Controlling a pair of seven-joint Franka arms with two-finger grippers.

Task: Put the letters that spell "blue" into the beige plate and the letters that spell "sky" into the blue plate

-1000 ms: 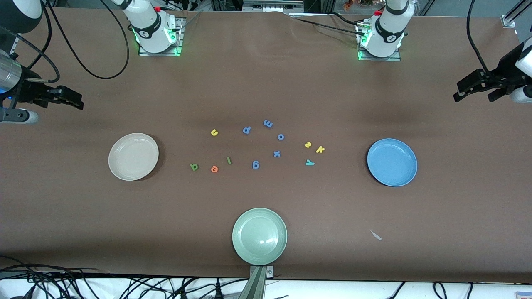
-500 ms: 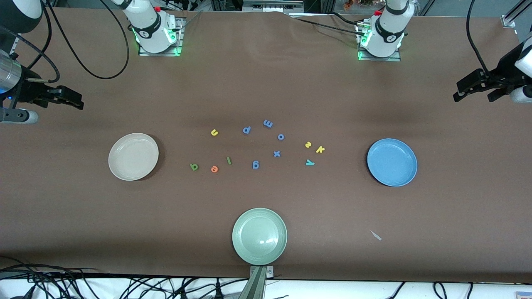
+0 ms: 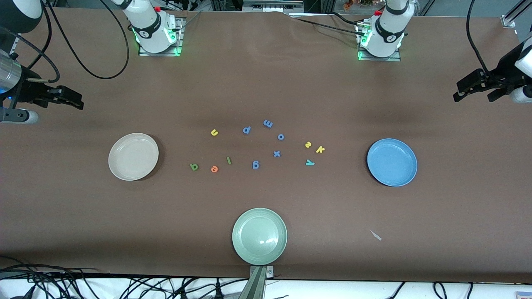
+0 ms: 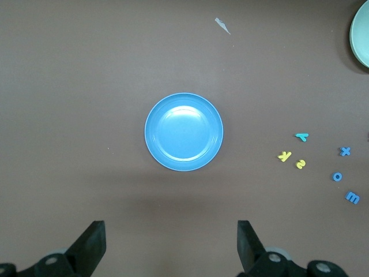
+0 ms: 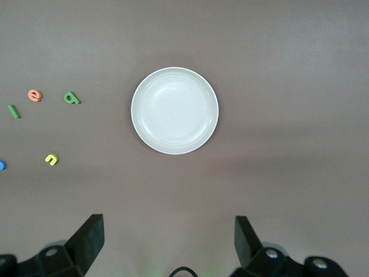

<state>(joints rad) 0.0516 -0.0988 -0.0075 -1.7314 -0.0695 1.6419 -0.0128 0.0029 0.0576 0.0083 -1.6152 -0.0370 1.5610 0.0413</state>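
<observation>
Your bench point(image 3: 266, 74) carries the beige plate point(image 3: 133, 156) toward the right arm's end and the blue plate point(image 3: 392, 162) toward the left arm's end, so each arm likely serves its own plate. A green plate point(image 3: 259, 236) sits nearest the camera. Your left gripper point(image 3: 478, 86) and right gripper point(image 3: 62, 97) wait high at the ends, jaws wide, holding nothing. Between the plates lie the b point(image 3: 194, 167), e point(image 3: 214, 168), l point(image 3: 228, 160), u point(image 3: 214, 132), s point(image 3: 308, 145), k point(image 3: 320, 149), y point(image 3: 309, 162).

Brown table cover point(image 3: 266, 74) throughout. Beige plate point(image 3: 133, 156), blue plate point(image 3: 392, 162), pale green plate point(image 3: 259, 236). Green b point(image 3: 194, 167), orange e point(image 3: 214, 168), green l point(image 3: 228, 160), yellow u point(image 3: 214, 132); yellow s point(image 3: 308, 145), yellow k point(image 3: 320, 149), teal y point(image 3: 309, 162).
</observation>
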